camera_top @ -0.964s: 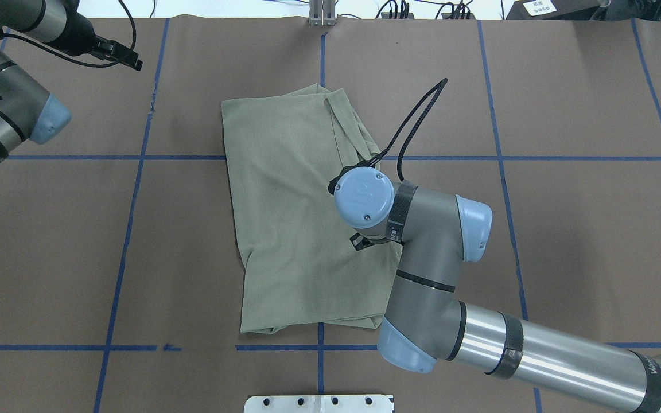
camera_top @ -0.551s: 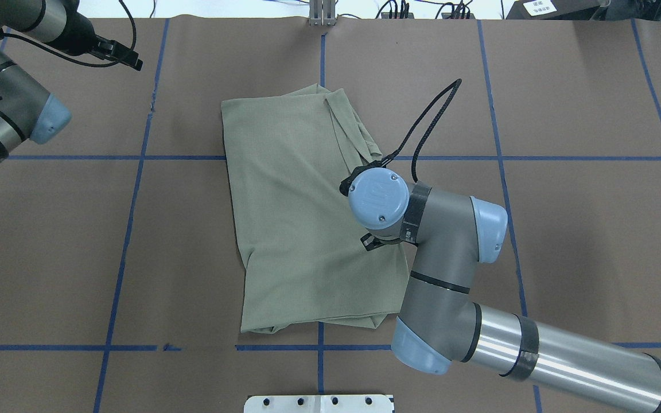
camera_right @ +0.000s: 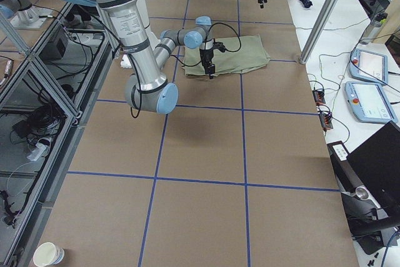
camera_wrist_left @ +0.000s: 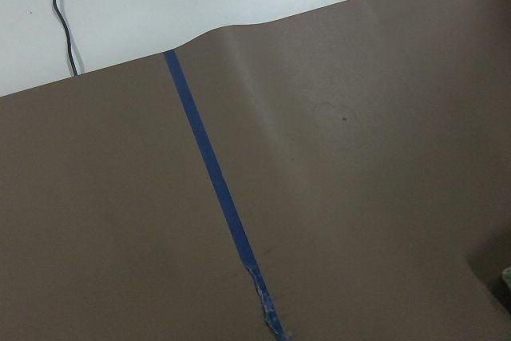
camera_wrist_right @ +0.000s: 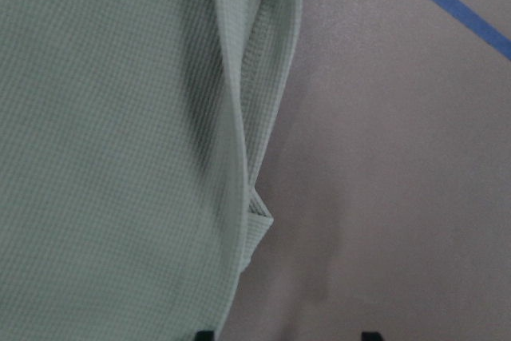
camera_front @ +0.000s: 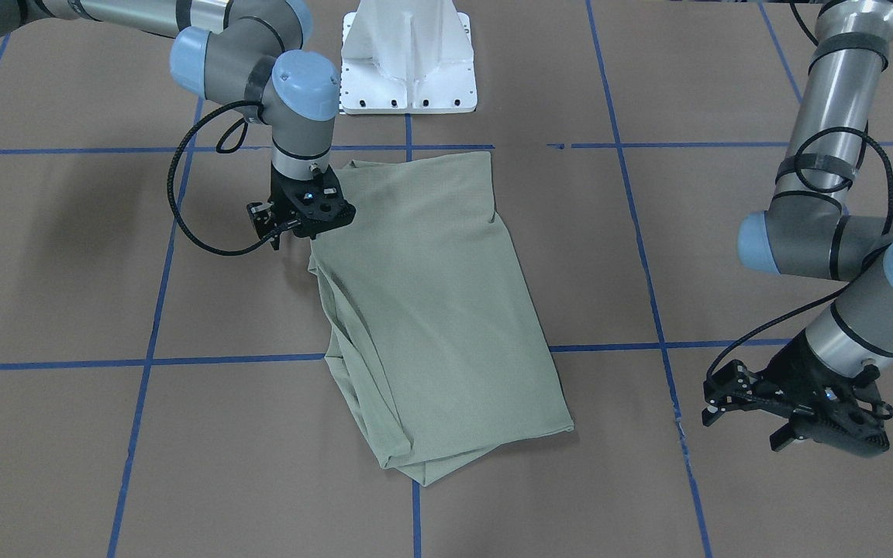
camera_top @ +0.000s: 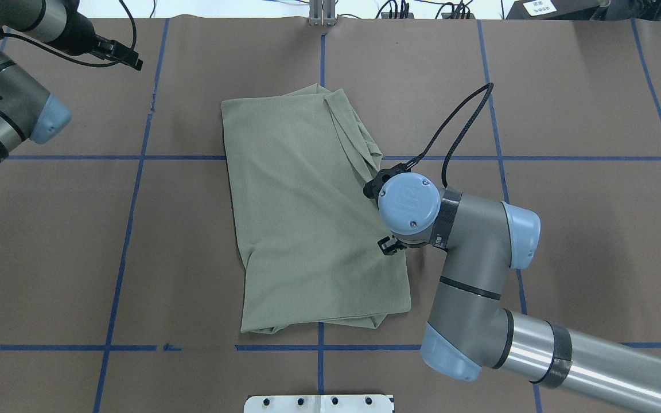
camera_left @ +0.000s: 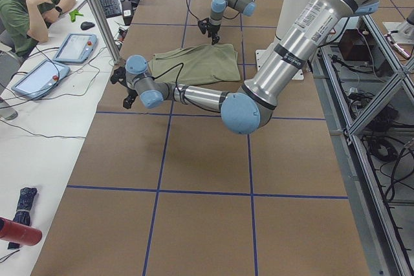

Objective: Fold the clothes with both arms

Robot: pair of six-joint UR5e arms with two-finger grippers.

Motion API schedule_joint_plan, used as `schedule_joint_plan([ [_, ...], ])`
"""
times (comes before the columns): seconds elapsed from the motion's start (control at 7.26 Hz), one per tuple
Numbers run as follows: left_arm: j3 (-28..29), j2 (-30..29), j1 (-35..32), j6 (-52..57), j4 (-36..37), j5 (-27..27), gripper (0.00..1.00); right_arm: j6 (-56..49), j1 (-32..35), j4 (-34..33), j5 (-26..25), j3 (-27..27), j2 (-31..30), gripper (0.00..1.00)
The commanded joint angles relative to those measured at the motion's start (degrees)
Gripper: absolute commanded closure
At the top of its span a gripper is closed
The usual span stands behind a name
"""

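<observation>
Overhead exterior view: the shirt (camera_top: 302, 218) lies flat on the bench (camera_top: 583, 86), approx. at the centre. It is folded to a long rectangle w/ a narrow strip of cloth doubled along the far part of its right edge. The R arm (camera_top: 468, 269) comes in from the near right corner, and its wrist hangs over the right edge of the shirt, about mid-length.

In the front-facing view the R end effector (camera_front: 295, 229) points straight down at this same edge, by the cloth border. The R wrist view shows its two fingertips (camera_wrist_right: 206, 335) at the bottom of the picture, spread apart, w/ bare bench between them and the layered shirt edge just beside one tip. So it is released and grasps nothing. If a tip touches the cloth, I cannot tell.

The L arm (camera_top: 3, 109) is at the far left corner, well apart from the shirt. The L end effector (camera_front: 749, 418) hovers over bare bench, fingers spread, nothing in them. The L wrist view gives only brown bench, one blue tape line (camera_wrist_left: 215, 197) and a white surface with a dark cable at the top.
</observation>
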Motion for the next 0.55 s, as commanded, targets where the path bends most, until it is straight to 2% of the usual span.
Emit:
schedule_joint_plan([
  [0.0, -0.3, 0.0, 0.0, 0.0, 0.1, 0.0, 0.00, 0.3, 2.0, 0.6, 0.1, -0.2, 1.0, 0.00],
  [0.14, -0.4, 0.0, 0.0, 0.0, 0.1, 0.0, 0.00, 0.5, 2.9, 1.9, 0.1, -1.4, 3.0, 0.00],
  [0.41, -0.4, 0.0, 0.1, -0.4, 0.1, 0.0, 0.00, 0.5, 4.9, 2.7, 0.2, -7.6, 9.3, 0.00],
])
